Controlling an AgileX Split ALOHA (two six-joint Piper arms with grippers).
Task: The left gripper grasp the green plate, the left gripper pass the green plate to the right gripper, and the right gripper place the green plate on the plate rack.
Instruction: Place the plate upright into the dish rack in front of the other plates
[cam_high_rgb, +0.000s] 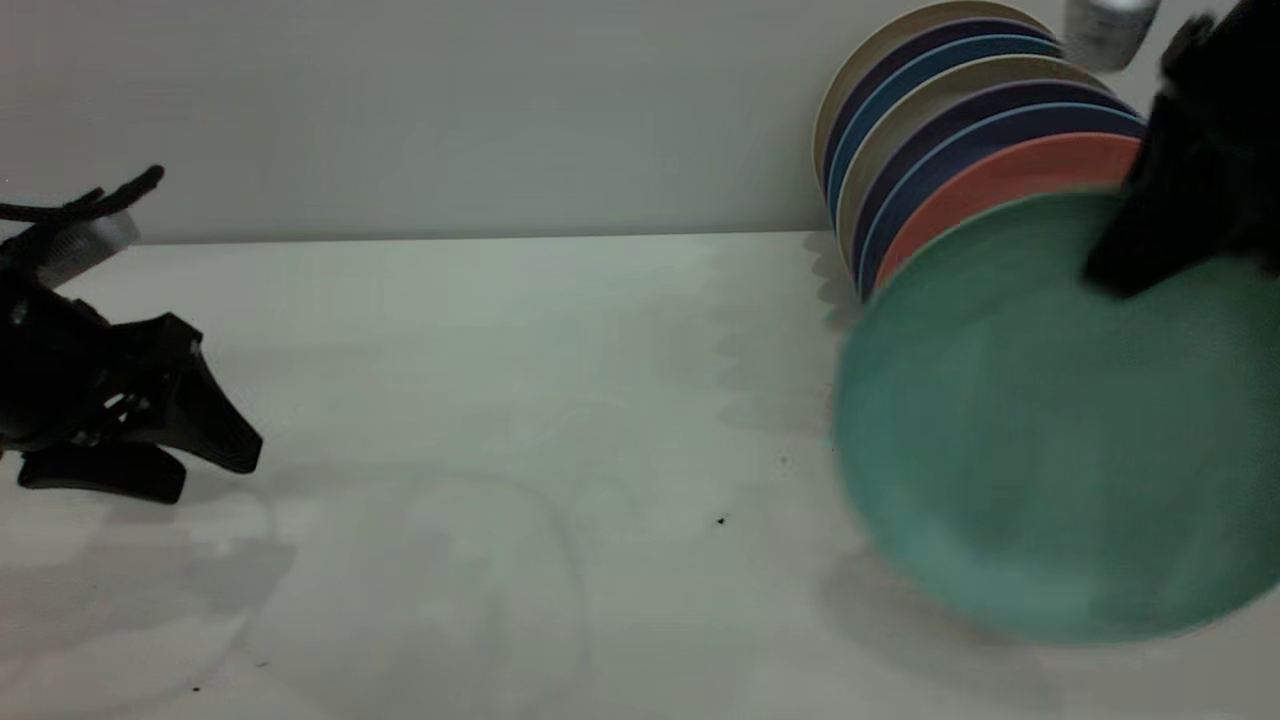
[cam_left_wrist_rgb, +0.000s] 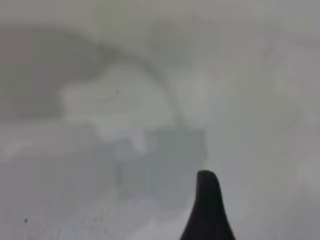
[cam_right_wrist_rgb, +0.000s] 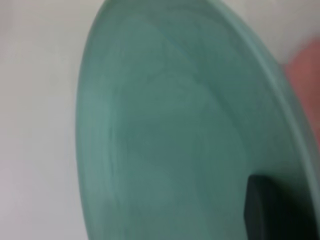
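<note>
The green plate (cam_high_rgb: 1060, 420) stands nearly upright at the right of the table (cam_high_rgb: 500, 400), its face turned toward the near side, its lower edge close to the tabletop; whether it touches the surface I cannot tell. It looks stiff and fairly light, a matte round with a low raised rim, probably plastic or melamine, so it should not flex under a pinch. The matte finish should give some grip, but a pinch at one point of the rim leaves the disc free to swing, so the hold wants to sit deep over the rim and stay firm.

The right gripper (cam_high_rgb: 1130, 265) is clamped on the plate's upper right rim, one black finger lying across the face. The right wrist view shows that finger (cam_right_wrist_rgb: 265, 210) pressed on the inner face just inside the rim.

Just behind, to the far side, a row of plates stands on edge: a salmon-pink plate (cam_high_rgb: 1010, 175) nearest the green one, then blue plates (cam_high_rgb: 975, 135) and cream ones. The plate rack itself is hidden behind them. The free slot appears to be in front of the pink plate, so the green plate seems close to its place.

The left gripper (cam_high_rgb: 210, 465) rests far left, low over the table, fingers apart and holding nothing.
</note>
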